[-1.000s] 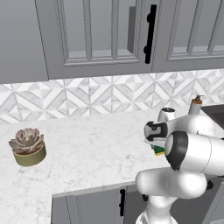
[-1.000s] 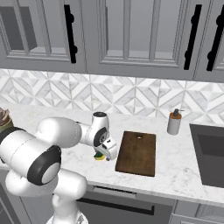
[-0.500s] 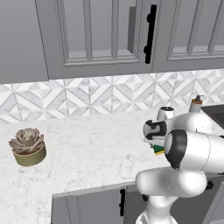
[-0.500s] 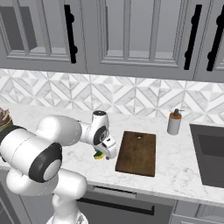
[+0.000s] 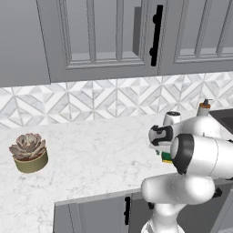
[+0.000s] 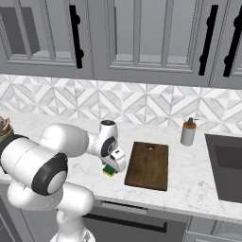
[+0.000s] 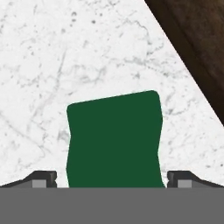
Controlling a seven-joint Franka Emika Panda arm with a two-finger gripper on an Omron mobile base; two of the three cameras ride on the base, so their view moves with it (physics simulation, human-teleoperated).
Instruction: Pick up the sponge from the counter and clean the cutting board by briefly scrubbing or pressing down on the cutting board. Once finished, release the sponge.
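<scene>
hand view: gripper [image 7: 112, 179], jaws spread wide, straddles the sponge [image 7: 114, 140] ungrasped; cutting board [image 7: 197, 48] at one corner (right base view shows the whole board on the counter [image 6: 198, 184]).

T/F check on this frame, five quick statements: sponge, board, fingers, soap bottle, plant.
1. The sponge lies on the counter, not on the cutting board. True.
2. The gripper is shut on the sponge. False: its fingers stand open, one on each side of it.
3. The soap bottle stands on the cutting board. False: it stands on the counter to the right of it.
4. A potted succulent sits on the counter. True.
5. The cutting board is white. False: dark brown.
</scene>
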